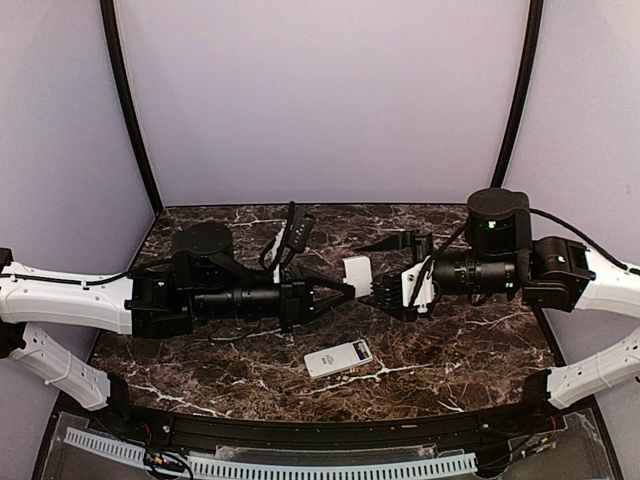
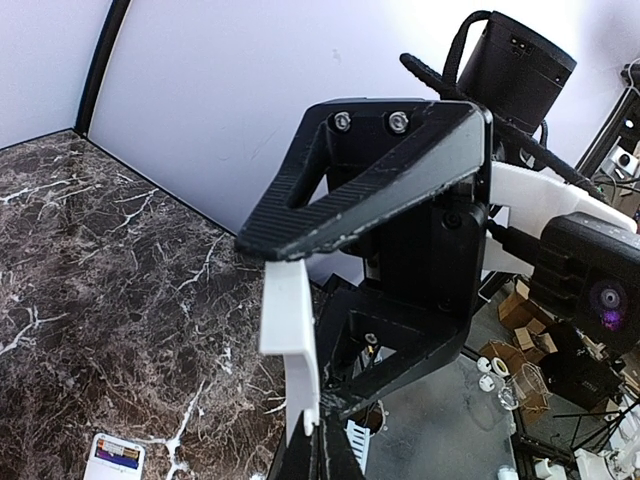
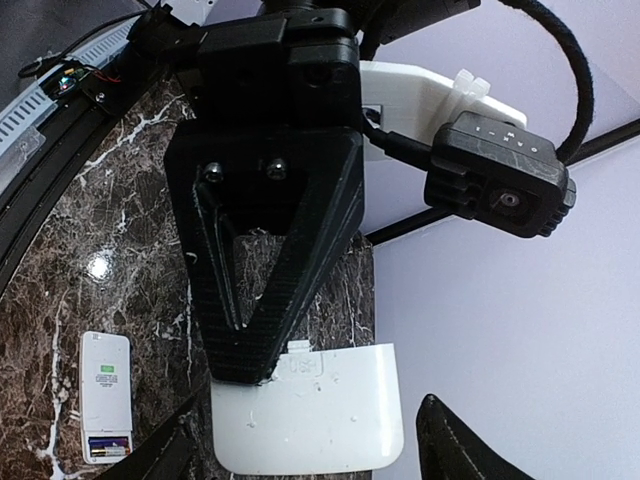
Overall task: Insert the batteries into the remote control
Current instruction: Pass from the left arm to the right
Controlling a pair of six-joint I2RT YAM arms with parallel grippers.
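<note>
as left pincer pinches white lid, tab seemingly half hidden

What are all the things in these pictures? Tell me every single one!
remote control: one, white, lying back up on the table near the front edge, its battery bay open
batteries: number cannot be told, colourful, inside the remote's open bay
battery cover: one, white, held up in the air between the two arms
table: one, dark brown marble with white veins, under everything
walls: pale lilac, behind and beside the table
left pincer: one, black, shut on the battery cover's edge
right pincer: one, black, open, its fingers on either side of the cover
</note>
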